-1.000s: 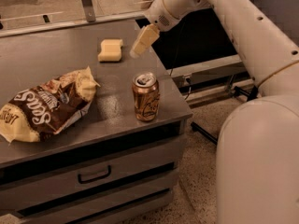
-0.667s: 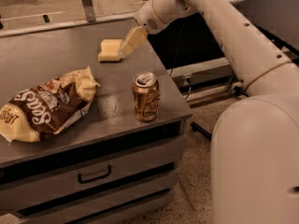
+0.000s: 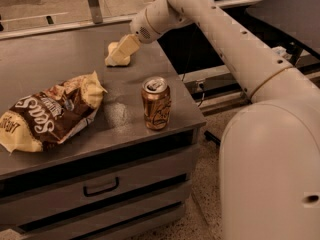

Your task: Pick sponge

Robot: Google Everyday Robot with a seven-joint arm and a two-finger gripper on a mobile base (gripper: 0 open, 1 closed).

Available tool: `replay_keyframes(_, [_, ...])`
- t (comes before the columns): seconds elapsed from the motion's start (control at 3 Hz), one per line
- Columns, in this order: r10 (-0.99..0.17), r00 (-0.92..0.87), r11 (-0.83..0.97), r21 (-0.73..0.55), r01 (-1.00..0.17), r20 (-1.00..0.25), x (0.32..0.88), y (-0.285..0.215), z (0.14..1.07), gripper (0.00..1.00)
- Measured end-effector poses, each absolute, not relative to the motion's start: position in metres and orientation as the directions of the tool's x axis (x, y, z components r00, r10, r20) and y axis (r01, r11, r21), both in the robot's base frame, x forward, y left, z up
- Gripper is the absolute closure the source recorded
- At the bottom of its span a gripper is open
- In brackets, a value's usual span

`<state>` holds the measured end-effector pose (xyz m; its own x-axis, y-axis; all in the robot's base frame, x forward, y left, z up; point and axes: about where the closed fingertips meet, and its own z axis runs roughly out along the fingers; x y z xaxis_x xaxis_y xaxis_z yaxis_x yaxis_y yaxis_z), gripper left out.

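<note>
One pale yellow sponge [image 3: 111, 54] lies toward the back of the grey surface [image 3: 55, 54], near its right edge. The hand [image 3: 124, 48] now overlaps it in view, whether touching or only near I cannot tell; a second ago it hung in the air off to the right, clear of the sponge. Whether the hand has closed on it I cannot tell, nor whether the step in hand is still the reach or already the grasp. The right edge drops away near the sponge, so a sideways nudge could push it off. The can [image 3: 156, 104] and the chip bag [image 3: 47, 116] sit well apart toward the front, leaving open room for a straight lift.
</note>
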<state>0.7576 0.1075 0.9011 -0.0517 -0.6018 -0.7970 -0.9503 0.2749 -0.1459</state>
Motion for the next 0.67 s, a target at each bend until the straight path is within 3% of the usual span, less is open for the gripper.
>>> replay_keyframes(0.67, [-0.577, -0.196, 0.366, -0.037, -0.930, -0.793, 0.752, 0.103, 0.866, 0.00])
